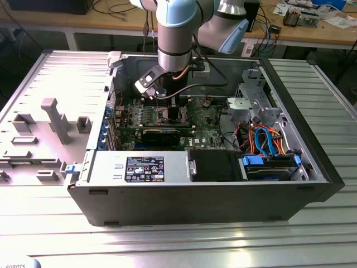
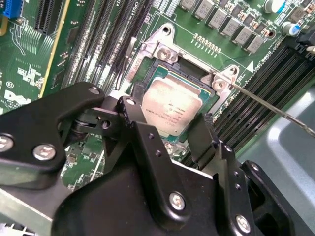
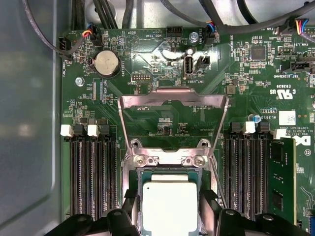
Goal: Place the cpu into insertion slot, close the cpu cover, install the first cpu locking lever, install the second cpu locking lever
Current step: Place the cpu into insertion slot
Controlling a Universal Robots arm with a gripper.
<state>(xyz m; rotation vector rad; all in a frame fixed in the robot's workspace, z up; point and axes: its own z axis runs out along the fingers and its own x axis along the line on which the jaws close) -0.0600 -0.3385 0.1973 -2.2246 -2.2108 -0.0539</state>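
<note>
- From my remote station, in the exterior view, I see the arm point(image 1: 175, 33) reaching straight down into the open computer case point(image 1: 195, 195), with the gripper point(image 1: 167, 103) low over the green motherboard point(image 1: 206, 120).
- In both wrist views the gripper straddles the cpu point(image 3: 170, 209), which lies directly beneath the tool with its silver-grey top facing up.
- The cpu sits within the metal rim of the insertion slot point(image 3: 167, 158). I cannot tell whether it is fully seated.
- I cannot tell whether the gripper is clamping the cpu or merely standing around it. The edges are too close to call.
- The cpu cover point(image 3: 172, 97) is swung open just beyond the gripper, past the slot's far rim. Bare board shows through its square window, and it does not lie over the cpu.
- In the second wrist view a thin locking lever point(image 2: 275, 110) slants away from one corner of the slot, off to the tool's side, unlatched.
- Long black memory slots point(image 3: 93, 177) flank the tool on both sides.
- A round coin battery point(image 3: 107, 63) sits further ahead of the tool, past the cover.
</note>
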